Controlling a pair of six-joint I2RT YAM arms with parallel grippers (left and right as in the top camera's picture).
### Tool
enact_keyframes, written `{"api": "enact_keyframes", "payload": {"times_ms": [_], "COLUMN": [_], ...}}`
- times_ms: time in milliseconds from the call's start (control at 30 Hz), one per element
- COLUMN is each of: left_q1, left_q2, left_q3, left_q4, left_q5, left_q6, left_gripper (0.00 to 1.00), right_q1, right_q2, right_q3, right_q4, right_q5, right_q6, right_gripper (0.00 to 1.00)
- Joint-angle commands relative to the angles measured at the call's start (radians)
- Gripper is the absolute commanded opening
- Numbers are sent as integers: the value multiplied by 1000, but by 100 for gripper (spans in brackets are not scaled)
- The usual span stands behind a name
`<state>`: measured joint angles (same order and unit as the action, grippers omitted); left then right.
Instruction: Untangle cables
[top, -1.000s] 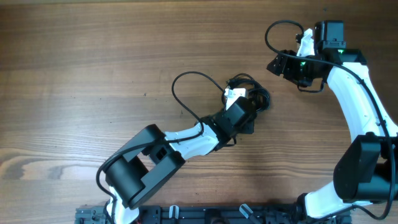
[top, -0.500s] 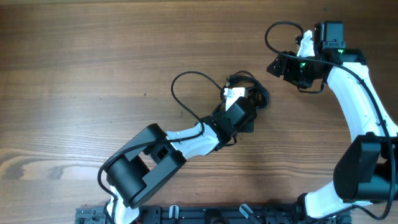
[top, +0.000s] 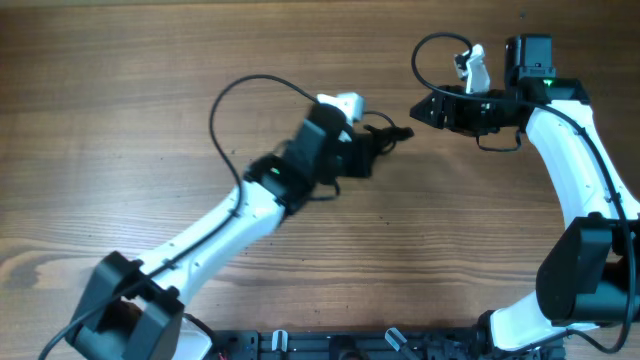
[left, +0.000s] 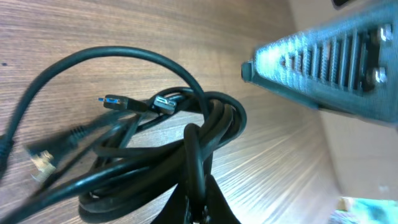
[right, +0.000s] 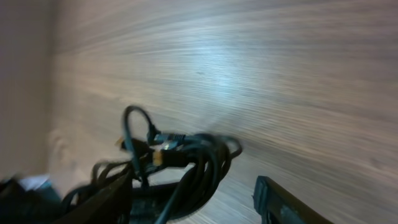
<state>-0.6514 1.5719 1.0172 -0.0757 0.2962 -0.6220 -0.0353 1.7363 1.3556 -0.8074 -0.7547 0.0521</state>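
Observation:
The cables (top: 388, 134) are a small black coiled bundle at the table's middle, with plug ends sticking out to the right. My left gripper (top: 370, 150) is shut on the bundle. In the left wrist view its fingertips (left: 214, 202) pinch one thick strand of the cables (left: 155, 155), and two plugs (left: 134, 102) point left. My right gripper (top: 420, 108) hovers open just right of the bundle. In the right wrist view the cables (right: 186, 158) hang between the spread fingers of the right gripper (right: 193, 196), close to the left finger (right: 102, 199).
A thick black arm wire (top: 245, 88) loops over the left arm, and another wire (top: 428, 50) curls above the right wrist. The right gripper's ribbed finger (left: 323, 62) shows in the left wrist view. Bare wooden table (top: 120, 120) lies all round.
My left gripper shut on the cables and carried the bundle up and to the left, the arm swinging out. The right gripper slid left toward the bundle.

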Motion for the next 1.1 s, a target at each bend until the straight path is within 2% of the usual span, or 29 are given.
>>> {"api": "enact_keyframes", "payload": {"times_ms": [0,200,367,667,933,1067], "left_q1": [142,278,314,313,313,306], "left_q2": [-20,-20,-20,-20,-20,-20], "left_q3": [2,2,2,2,2,2], "left_q4": [-5,8,54,57,57,58], "left_q5": [334,513,560,575,455,394], "left_q6": [-96,-263,-379,-381,-381,-381], "left_gripper": [4,4,4,4,4,4], "right_q1": [4,7,72,152,253,280], "right_q2": [-25,-31,-31,-31,-31,-27], "right_q3": [4,4,4,4,4,4], "right_q4": [21,29,40,114,80,92], "right_q5": [-195,-207,-209,-200,-51,-12], "right_q6": [-78,-78,-74,-62,246,301], "right_gripper": [62,62,61,57,54,50]}}
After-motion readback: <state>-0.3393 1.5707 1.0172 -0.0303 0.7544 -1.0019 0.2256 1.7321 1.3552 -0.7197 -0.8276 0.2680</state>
